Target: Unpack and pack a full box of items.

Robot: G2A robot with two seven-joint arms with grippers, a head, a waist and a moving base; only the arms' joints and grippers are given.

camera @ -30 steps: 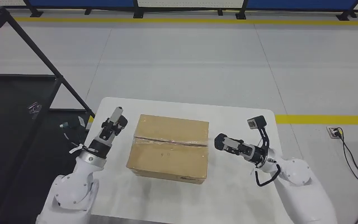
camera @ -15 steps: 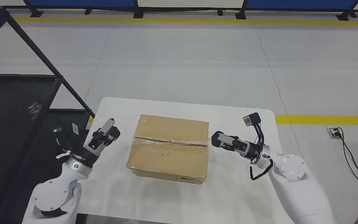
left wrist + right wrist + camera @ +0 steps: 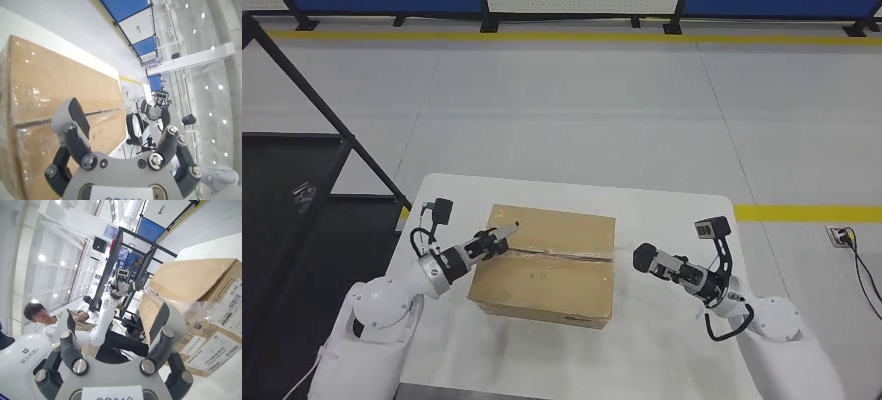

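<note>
As you look down from the top view, a closed brown cardboard box (image 3: 547, 265) sits in the middle of a white rectangular table (image 3: 662, 215). Its lid flaps are sealed by a strip of clear tape (image 3: 552, 252) along the centre seam. Your left gripper (image 3: 504, 233) is over the box's left end at that seam, likely placed to start on the tape. Your right gripper (image 3: 640, 257) hangs just beside the opposite end, apart from it, probably ready to work the tape there.

From the left wrist view, the left gripper's fingers (image 3: 78, 115) are spread wide with nothing between them, and one pad hovers above the taped seam.

From the right wrist view, the right gripper's jaws likewise stand apart and empty. They are aimed at the box end, where a loose tail (image 3: 196, 307) of the tape sticks out and looks easy to pinch.
</note>
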